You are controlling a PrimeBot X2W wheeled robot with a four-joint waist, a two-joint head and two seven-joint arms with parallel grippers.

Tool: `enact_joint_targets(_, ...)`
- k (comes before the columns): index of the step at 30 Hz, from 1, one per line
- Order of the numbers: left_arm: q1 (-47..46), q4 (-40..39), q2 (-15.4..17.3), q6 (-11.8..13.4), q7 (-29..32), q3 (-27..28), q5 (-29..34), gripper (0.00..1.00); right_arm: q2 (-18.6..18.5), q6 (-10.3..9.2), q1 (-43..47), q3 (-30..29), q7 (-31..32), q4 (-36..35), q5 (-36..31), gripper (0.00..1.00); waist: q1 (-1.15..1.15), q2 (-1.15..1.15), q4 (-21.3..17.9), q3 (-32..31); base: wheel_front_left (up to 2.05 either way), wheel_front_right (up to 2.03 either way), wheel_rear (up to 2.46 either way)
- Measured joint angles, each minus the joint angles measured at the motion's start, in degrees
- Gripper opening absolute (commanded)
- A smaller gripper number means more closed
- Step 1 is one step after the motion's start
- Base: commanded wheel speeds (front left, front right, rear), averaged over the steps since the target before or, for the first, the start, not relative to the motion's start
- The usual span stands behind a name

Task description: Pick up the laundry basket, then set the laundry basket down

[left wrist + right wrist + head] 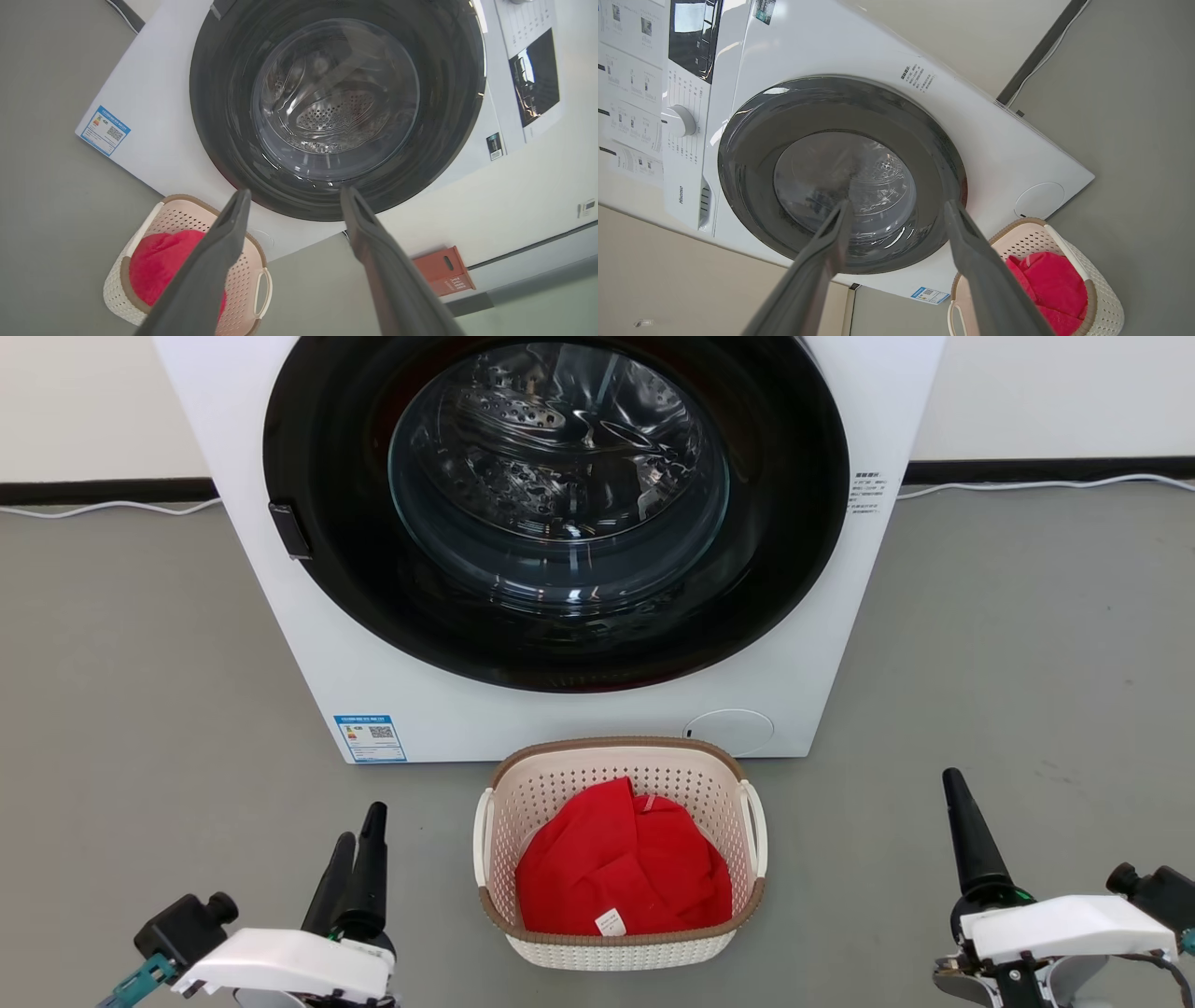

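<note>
Head view: the basket (616,947), holding a red cloth (621,868), is sitting on the floor (140,663) against the washer (308,644); the left gripper (296,191) and right gripper (897,205) are hovering either side, spread and empty.

A white front-loading washing machine (308,653) stands on a grey floor (1027,663) against a pale wall (93,401). Its round dark door (558,644) is shut over a steel drum (523,420). A blue label (371,738) sits at its lower front corner. A crumpled red cloth (621,873) lies before the machine. An orange box (444,270) stands by the wall.
</note>
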Motion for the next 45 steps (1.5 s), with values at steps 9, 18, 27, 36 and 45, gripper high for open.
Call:
enact_joint_targets(9,-0.3,0.0,0.0,0.6,-1.3,-1.2,6.4,1.0,-0.5,0.04,-0.9,1.0,-1.4,0.1,-6.7,1.0,0.0,0.0,0.0,0.2,0.0,0.0,0.0)
enact_joint_targets(18,-1.3,0.0,0.1,1.5,-2.8,-2.2,13.4,1.0,-0.8,0.05,-1.1,1.1,-3.0,0.1,-15.3,1.0,0.0,0.0,0.0,0.4,0.0,0.0,0.0)
enact_joint_targets(27,-1.4,-0.1,0.2,2.1,-4.3,-3.1,18.8,1.0,-0.9,0.05,-1.2,1.4,-4.4,0.8,-22.2,1.0,0.0,0.0,0.0,0.5,0.0,0.0,0.0)
enact_joint_targets(36,-2.4,-0.3,0.3,3.1,-5.8,-3.9,24.3,1.0,-1.0,0.07,-2.2,1.9,-5.6,1.1,-28.6,1.0,0.0,0.0,0.0,0.5,0.0,0.0,0.0)
enact_joint_targets(45,-2.5,-0.7,0.3,3.0,-7.3,-4.8,28.8,1.0,-1.2,0.07,-2.3,2.6,-7.2,1.3,-34.7,1.0,0.0,0.0,0.0,0.6,0.0,0.0,0.0)
